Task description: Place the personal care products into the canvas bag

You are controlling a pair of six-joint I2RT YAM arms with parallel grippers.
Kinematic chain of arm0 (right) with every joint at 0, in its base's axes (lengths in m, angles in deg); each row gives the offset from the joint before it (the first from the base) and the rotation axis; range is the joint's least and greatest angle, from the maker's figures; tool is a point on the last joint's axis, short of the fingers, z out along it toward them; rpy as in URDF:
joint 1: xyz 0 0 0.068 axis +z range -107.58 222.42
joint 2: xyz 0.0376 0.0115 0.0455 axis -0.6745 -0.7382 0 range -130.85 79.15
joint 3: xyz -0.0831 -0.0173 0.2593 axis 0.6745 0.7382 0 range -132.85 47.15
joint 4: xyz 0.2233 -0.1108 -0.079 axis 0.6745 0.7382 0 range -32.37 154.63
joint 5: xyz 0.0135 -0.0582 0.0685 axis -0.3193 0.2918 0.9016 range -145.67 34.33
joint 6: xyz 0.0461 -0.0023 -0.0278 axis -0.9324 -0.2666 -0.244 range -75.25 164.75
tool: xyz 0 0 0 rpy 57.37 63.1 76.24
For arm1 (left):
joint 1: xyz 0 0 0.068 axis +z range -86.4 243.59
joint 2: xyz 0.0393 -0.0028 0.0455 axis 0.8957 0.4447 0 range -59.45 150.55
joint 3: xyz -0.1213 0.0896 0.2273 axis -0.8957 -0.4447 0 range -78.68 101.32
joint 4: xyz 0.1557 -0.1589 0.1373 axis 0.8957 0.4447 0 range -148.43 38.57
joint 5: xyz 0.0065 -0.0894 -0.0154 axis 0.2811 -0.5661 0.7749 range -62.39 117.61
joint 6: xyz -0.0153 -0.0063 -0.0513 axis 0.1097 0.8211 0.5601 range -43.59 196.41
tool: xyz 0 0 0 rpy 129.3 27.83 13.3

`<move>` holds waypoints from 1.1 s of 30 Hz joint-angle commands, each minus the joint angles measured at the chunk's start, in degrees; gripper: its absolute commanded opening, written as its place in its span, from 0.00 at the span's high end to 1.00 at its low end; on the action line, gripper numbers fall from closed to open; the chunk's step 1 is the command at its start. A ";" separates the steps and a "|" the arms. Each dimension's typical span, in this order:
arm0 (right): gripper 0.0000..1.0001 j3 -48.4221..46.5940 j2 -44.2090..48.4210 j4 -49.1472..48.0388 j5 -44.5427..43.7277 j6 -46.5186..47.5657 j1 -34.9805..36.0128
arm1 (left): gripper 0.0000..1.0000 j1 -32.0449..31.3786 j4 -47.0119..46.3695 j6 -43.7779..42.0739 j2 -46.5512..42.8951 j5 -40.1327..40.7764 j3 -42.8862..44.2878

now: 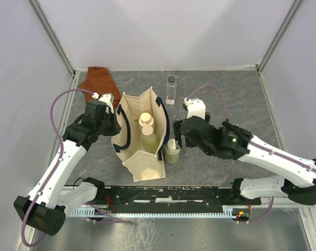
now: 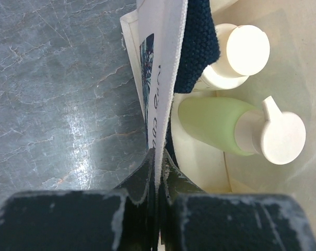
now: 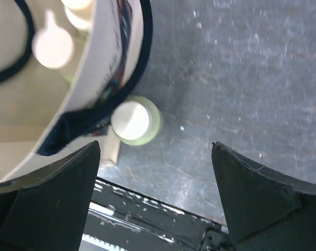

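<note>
The canvas bag point(image 1: 144, 166) stands open mid-table, with navy handles. Inside it stand a cream bottle point(image 1: 146, 120) and a pale green bottle point(image 1: 149, 138); both show in the left wrist view, the cream one point(image 2: 241, 52) above the green one point(image 2: 215, 125). My left gripper point(image 1: 114, 121) is shut on the bag's left wall point(image 2: 160, 63), fingertips point(image 2: 147, 175) pinching the canvas. A second pale green bottle point(image 1: 172, 151) stands on the table against the bag's right side. My right gripper point(image 1: 179, 132) is open and empty above it point(image 3: 137, 120). The slim clear bottle point(image 1: 171, 89) stands behind the bag.
A rust-brown cloth point(image 1: 97, 81) lies at the back left. White walls and metal posts enclose the grey table point(image 1: 236, 94). A black rail point(image 1: 168, 196) runs along the near edge, just below the green bottle in the right wrist view.
</note>
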 commanded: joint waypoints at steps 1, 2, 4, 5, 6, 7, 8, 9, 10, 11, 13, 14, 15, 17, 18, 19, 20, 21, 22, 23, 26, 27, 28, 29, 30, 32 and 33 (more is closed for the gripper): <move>0.05 1.90 -2.62 3.02 1.71 -5.02 0.23 | 0.97 -0.19 -0.74 -1.16 -1.29 2.03 2.62; 0.04 2.01 -3.31 3.13 2.03 -5.21 0.23 | 0.97 -0.14 -0.72 -1.16 -1.50 2.28 2.71; 0.03 2.14 -4.69 3.10 2.68 -5.44 0.23 | 0.97 -0.16 -0.65 -1.16 -1.85 2.45 2.95; 0.02 2.23 -5.40 2.85 3.07 -5.68 0.16 | 0.97 -0.15 -0.58 -1.16 -1.87 2.59 3.13; 0.01 2.47 -5.90 2.26 3.69 -5.75 0.10 | 0.97 -0.11 -0.42 -1.24 -1.87 2.52 3.31; 0.02 2.85 -6.34 1.53 4.27 -5.82 -0.05 | 0.97 -0.14 -0.33 -1.24 -1.87 2.50 3.36; 0.02 3.27 -6.70 0.57 5.17 -5.84 -0.34 | 0.97 -0.17 -0.36 -1.32 -1.93 2.46 3.37; 0.02 4.07 -7.04 -0.47 6.34 -5.81 -0.83 | 0.97 -0.21 -0.34 -1.29 -1.95 2.39 3.31; 0.01 4.49 -7.35 -1.45 7.66 -5.82 -1.63 | 0.97 -0.18 -0.37 -1.37 -1.95 2.39 3.26; 0.02 5.18 -7.64 -2.38 9.21 -5.81 -2.47 | 0.97 -0.16 -0.36 -1.42 -1.96 2.32 3.18; 0.02 6.58 -8.05 -4.16 11.46 -5.76 -4.04 | 0.97 -0.20 -0.37 -1.55 -1.96 2.53 3.11; 0.02 7.55 -8.26 -5.00 12.23 -5.83 -4.61 | 0.97 -0.20 -0.35 -1.58 -2.03 2.68 3.11; 0.01 8.22 -8.44 -5.88 13.01 -5.77 -5.06 | 0.97 -0.17 -0.36 -1.71 -2.11 2.78 3.22; 0.02 9.20 -9.01 -7.33 14.35 -5.88 -5.96 | 0.97 -0.18 -0.36 -1.77 -2.05 2.89 3.28; 0.02 9.59 -9.42 -7.97 15.02 -5.89 -6.36 | 0.97 -0.21 -0.36 -1.82 -2.00 2.89 3.36; 0.02 9.85 -9.99 -8.52 15.64 -5.90 -6.67 | 0.97 -0.20 -0.36 -1.86 -1.95 2.89 3.41; 0.02 9.94 -10.63 -9.05 16.46 -5.82 -6.85 | 0.97 -0.23 -0.39 -1.86 -1.95 2.89 3.38; 0.02 10.08 -11.24 -9.64 17.02 -5.81 -7.03 | 0.97 -0.22 -0.37 -1.93 -1.96 2.89 3.37; 0.02 10.07 -12.11 -10.41 17.65 -5.77 -7.13 | 0.97 -0.19 -0.36 -1.99 -1.96 2.93 3.39; 0.02 9.97 -12.75 -10.79 18.19 -5.68 -7.17 | 0.97 -0.16 -0.36 -2.08 -2.00 3.06 3.31; 0.01 9.50 -14.68 -10.97 18.88 -5.44 -7.26 | 0.97 -0.20 -0.36 -2.29 -2.13 3.49 3.22; 0.01 9.34 -15.23 -10.92 19.00 -5.36 -7.29 | 0.97 -0.20 -0.36 -2.38 -2.15 3.61 3.20; 0.01 9.34 -15.79 -10.90 19.03 -5.37 -7.31 | 0.97 -0.20 -0.36 -2.46 -2.06 3.64 3.22; 0.01 9.35 -16.28 -10.83 19.05 -5.35 -7.32 | 0.97 -0.20 -0.36 -2.47 -1.97 3.72 3.20; 0.01 9.44 -16.75 -10.68 19.10 -5.40 -7.48 | 0.97 -0.20 -0.36 -2.55 -1.85 3.70 3.20; 0.01 9.39 -17.63 -9.80 19.16 -5.57 -7.79 | 0.97 -0.19 -0.36 -2.65 -1.69 3.80 3.20; 0.01 9.45 -17.92 -9.57 19.27 -5.45 -8.03 | 0.97 -0.20 -0.36 -2.72 -1.67 3.75 3.15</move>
